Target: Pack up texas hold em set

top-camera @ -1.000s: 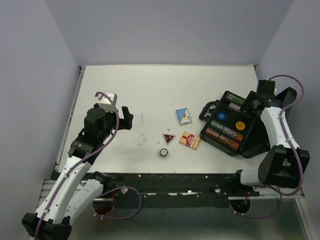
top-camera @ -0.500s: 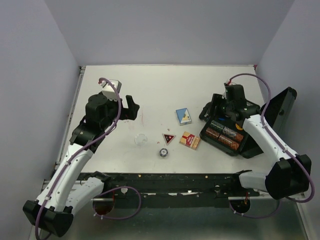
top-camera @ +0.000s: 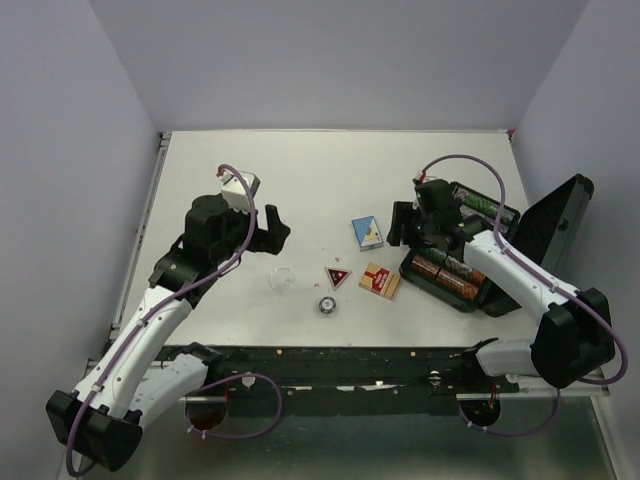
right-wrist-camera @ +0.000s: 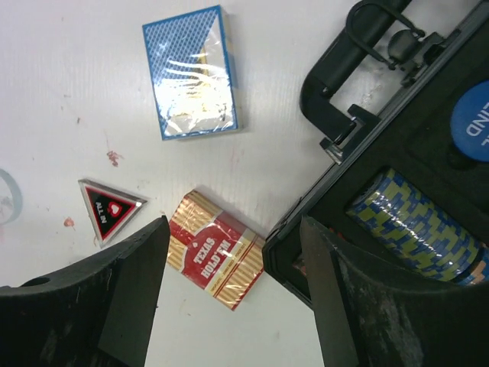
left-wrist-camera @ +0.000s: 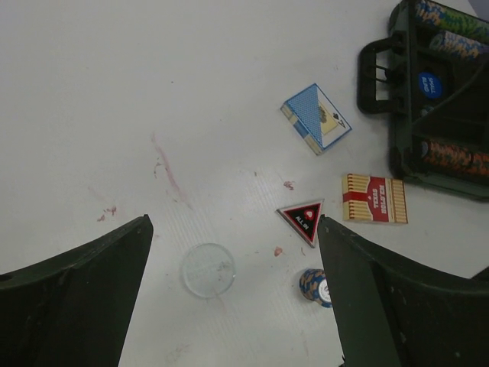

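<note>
Packing looks roughly half done, judging by what lies where. The black rectangular hinged case [right-wrist-camera: 390,145] sits open at the right side of the white table [top-camera: 330,170], its lid [top-camera: 555,215] thrown back toward the right edge. Rows of striped chips [right-wrist-camera: 416,225] already fill its slots, with a round blue marker [left-wrist-camera: 430,84] seated among them. No orange marker can be made out, since the right arm covers part of the tray. Five pieces lie loose on the table to the left of the case. The blue card box [top-camera: 367,232] is near the carry handle [left-wrist-camera: 365,76], the red card box [top-camera: 379,281] just beside the case's near corner, and the red-black triangular marker [top-camera: 338,276] beside that. A clear round disc [top-camera: 282,279] lies farther left, and a small round blue-and-white piece [top-camera: 326,304] lies nearest the arm bases. The right gripper [right-wrist-camera: 233,222] hangs by the handle end of the case, above the table near the two card boxes, jaws spread and holding nothing. The left gripper [left-wrist-camera: 233,222] hovers over the table near the clear round disc, likewise spread wide and empty. What is left, as I judge it: both card boxes and the three small pieces go into the case, then the lid comes down.
</note>
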`<state>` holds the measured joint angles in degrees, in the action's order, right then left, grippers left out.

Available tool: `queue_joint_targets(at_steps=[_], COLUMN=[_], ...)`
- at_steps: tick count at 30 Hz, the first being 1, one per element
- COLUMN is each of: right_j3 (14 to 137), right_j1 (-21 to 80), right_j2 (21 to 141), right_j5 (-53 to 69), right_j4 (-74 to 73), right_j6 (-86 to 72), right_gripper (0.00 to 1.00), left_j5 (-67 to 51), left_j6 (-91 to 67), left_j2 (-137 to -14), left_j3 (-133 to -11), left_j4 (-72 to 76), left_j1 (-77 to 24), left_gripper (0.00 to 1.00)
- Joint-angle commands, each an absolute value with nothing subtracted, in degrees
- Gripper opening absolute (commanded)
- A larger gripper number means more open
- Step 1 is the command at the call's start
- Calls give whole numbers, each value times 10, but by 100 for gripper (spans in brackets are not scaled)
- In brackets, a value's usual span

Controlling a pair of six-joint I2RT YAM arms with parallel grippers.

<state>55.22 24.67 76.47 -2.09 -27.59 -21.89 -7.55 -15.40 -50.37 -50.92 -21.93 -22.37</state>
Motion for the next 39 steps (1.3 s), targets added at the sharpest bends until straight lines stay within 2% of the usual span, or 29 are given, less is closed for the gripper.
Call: queue_joint_targets(at_steps=[1,5,10,21,34,39], right_j3=[573,563,541,482,468,457], right_j1=[244,243,243,244,244,244], right_j2=[763,759,734,653,637,633], right_j5=[-86,-89,-96,-134,-131,-128], right_j4=[-258,-248,-236,-203,-189,-180], right_j6=[-253,-258,-258,-265,-269,-272], right_gripper=[78,78,79,82,82,82], left_j5=[-95,-75,-44,-40,-35,-34], left_j6=[-142,-126,-112,-136,-143,-145], left_j2=[-527,-565,-653,-762,-839,-867], left_j3=[-489,-467,-483,-501,-525,-538], left_j4=[-229,-247,-267,-265,-277,-277], left_j1=[-283,-378,-482,-538,-562,-561], left_gripper=[96,92,92,91,90,86])
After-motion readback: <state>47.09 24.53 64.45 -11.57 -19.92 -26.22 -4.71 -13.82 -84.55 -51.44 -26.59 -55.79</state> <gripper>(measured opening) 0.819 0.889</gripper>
